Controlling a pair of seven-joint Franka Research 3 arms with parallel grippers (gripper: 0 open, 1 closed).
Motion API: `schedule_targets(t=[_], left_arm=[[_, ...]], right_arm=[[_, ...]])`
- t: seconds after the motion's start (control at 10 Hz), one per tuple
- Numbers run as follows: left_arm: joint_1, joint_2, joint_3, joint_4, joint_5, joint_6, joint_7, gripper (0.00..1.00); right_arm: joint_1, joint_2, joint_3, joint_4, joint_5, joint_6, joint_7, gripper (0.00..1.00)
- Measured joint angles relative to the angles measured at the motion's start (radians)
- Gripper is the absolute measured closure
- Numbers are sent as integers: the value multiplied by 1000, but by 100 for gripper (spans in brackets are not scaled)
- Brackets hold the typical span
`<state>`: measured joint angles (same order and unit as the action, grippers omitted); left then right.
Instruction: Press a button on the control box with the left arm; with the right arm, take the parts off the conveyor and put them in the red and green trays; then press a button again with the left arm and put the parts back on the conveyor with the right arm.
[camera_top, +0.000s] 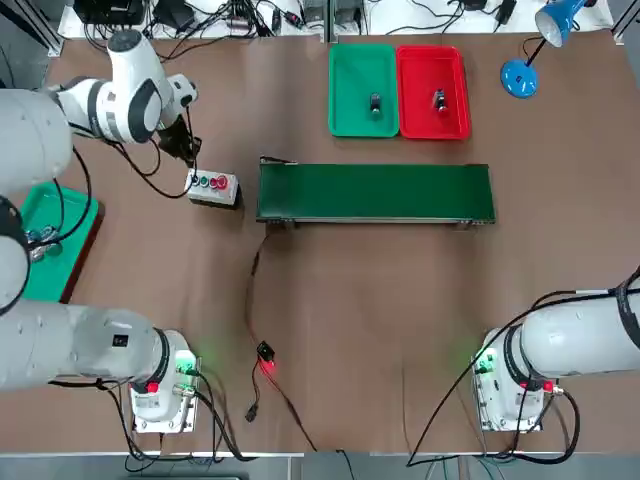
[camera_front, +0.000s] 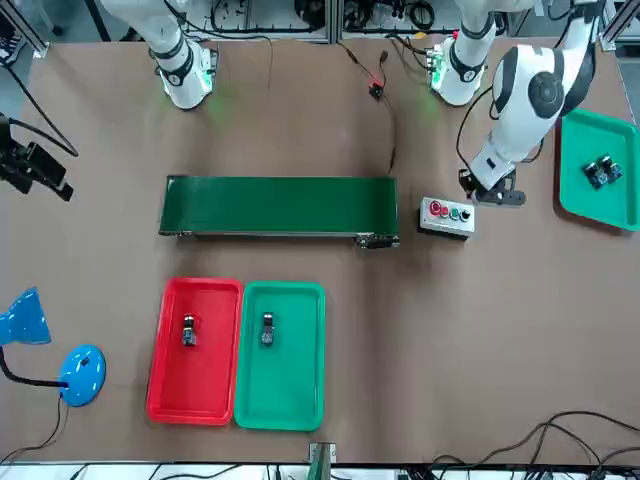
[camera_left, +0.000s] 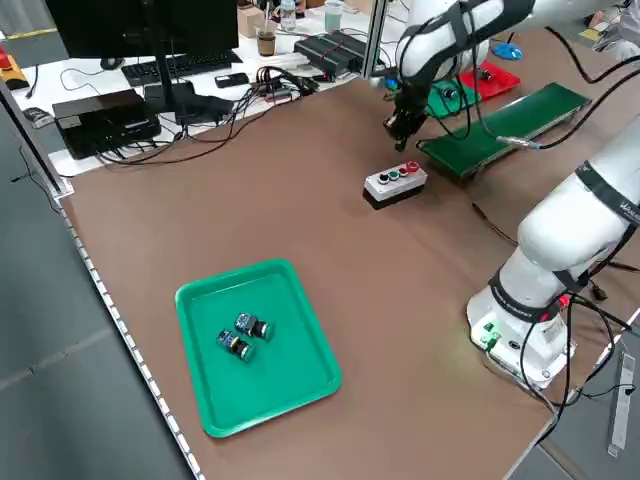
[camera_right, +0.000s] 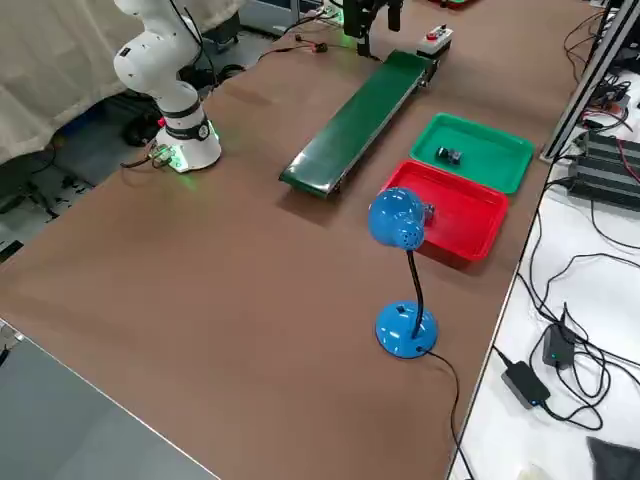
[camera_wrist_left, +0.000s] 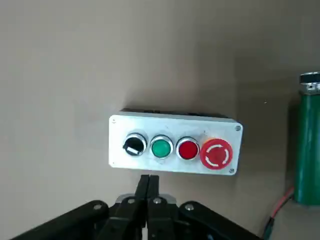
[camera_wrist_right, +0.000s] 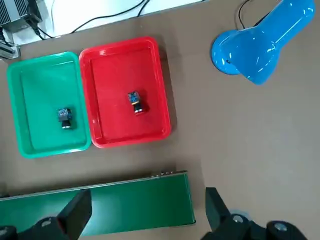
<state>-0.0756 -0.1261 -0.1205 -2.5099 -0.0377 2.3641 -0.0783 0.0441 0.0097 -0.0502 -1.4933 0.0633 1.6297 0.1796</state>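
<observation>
1. While the right arm sits parked at the table's (camera_top: 330, 320) near edge, its right gripper (camera_wrist_right: 145, 220) hangs above the conveyor's end with its fingers spread wide and nothing between them.
2. Over to the left of the conveyor, the left gripper (camera_wrist_left: 148, 184) has its fingers pressed together, empty, pointing down just beside the control box (camera_top: 213, 187).
3. From the left wrist view the fingertips sit at the box's long side, about in line with the gap between the black switch (camera_wrist_left: 134, 145) and the green button (camera_wrist_left: 161, 148); whether they touch the box I cannot tell.
4. On the box's face run 4 controls in a row: black switch, green button, red button (camera_wrist_left: 187, 149) and a larger red stop knob (camera_wrist_left: 216, 154).
5. Next to the box lies the green conveyor (camera_top: 375, 192), near the table's middle, its belt bare.
6. Toward the far edge, 2 trays touch side by side: the green tray (camera_top: 345, 65) and the red tray (camera_top: 455, 70).
7. Each tray holds 1 small part: part in the green tray (camera_top: 375, 103), part in the red tray (camera_top: 438, 99).
8. At the far right corner stands a blue desk lamp (camera_top: 525, 70).
9. Along the left edge rests a second green tray (camera_left: 300, 360) holding 2 small parts (camera_left: 243, 334).
</observation>
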Motion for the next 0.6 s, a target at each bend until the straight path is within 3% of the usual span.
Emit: schedule_targets(t=[0.6], left_arm=[[1, 146, -14, -3, 0, 141, -1, 94]], right_arm=[[3, -1, 5, 2, 1, 0, 0, 0]])
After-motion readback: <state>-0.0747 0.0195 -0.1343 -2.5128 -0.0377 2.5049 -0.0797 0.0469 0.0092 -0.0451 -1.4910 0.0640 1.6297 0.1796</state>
